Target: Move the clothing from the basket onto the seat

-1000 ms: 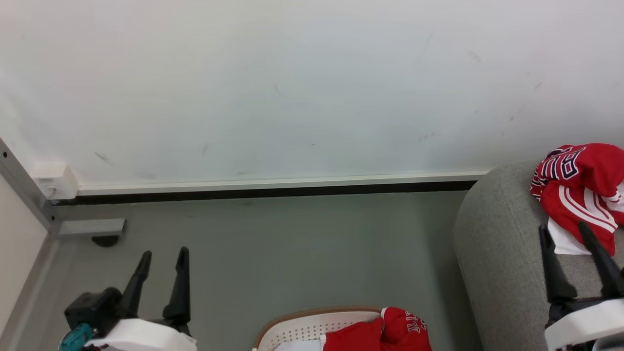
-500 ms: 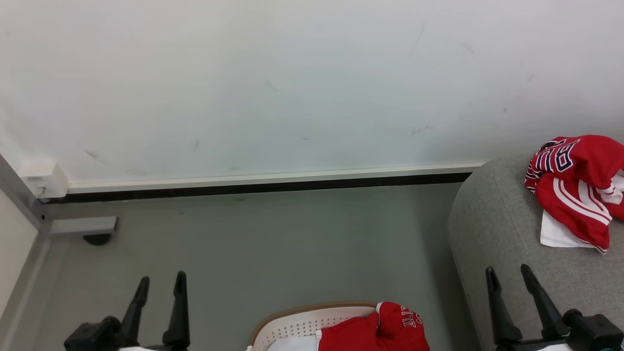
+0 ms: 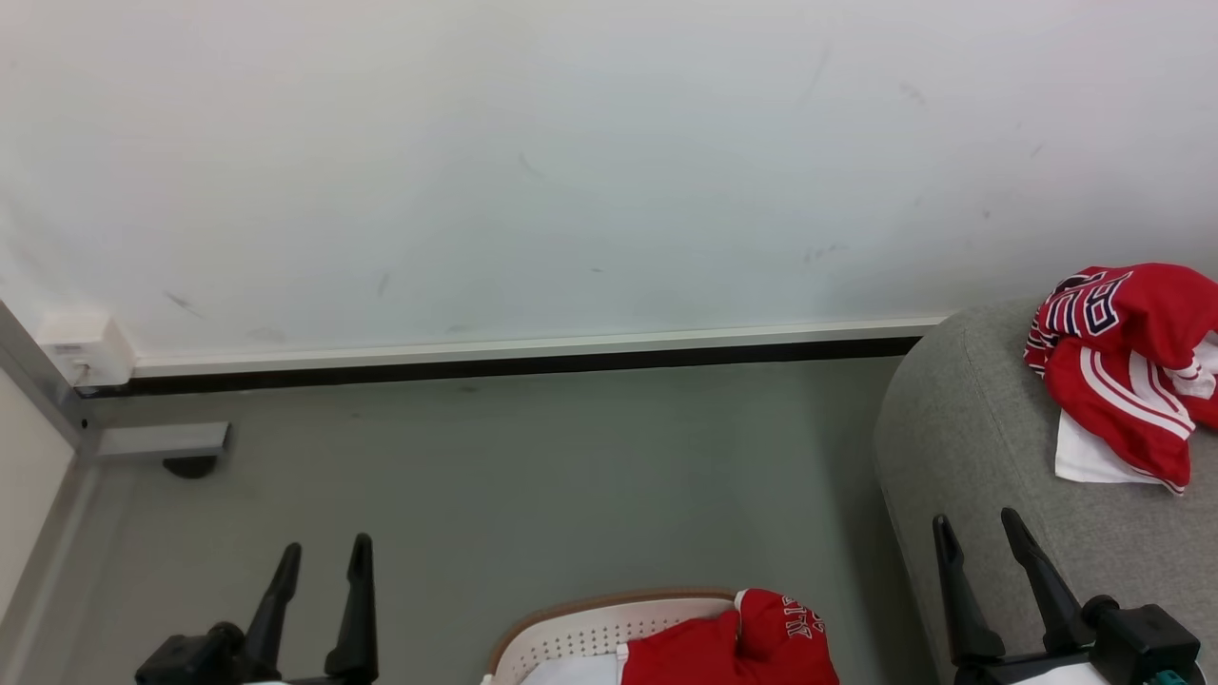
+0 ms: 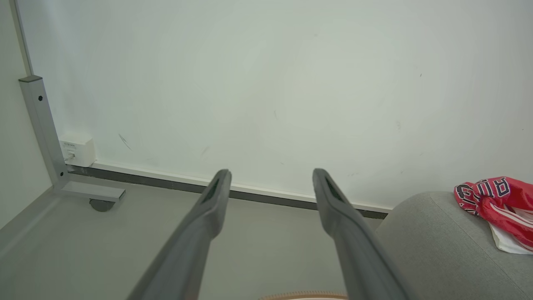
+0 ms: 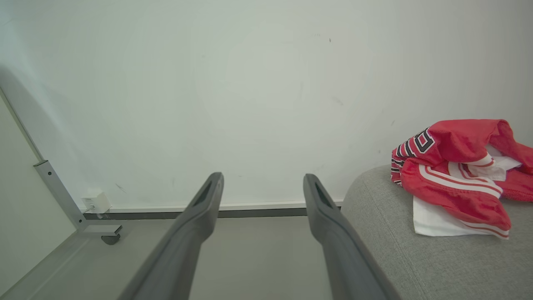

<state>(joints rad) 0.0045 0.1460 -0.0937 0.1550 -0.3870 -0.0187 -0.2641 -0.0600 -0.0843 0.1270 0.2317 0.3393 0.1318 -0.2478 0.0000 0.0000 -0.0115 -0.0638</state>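
One red garment with white stripes and navy lettering lies crumpled on the light grey seat at the right; the right wrist view shows this garment on the seat too. A second red garment hangs over the rim of the white basket at the bottom centre. My left gripper is open and empty over the floor, left of the basket. My right gripper is open and empty at the seat's near edge, well short of the garment there. The left wrist view catches the seat, the garment and a sliver of basket rim.
A white wall with a dark skirting runs behind. At the left a grey metal frame with a foot and caster and a small white socket box stand by the wall. Grey floor lies between the frame and the seat.
The right gripper has drawn back from the garment on the seat toward the seat's near edge, empty. The left gripper dropped lower in view. The camera shifted slightly.
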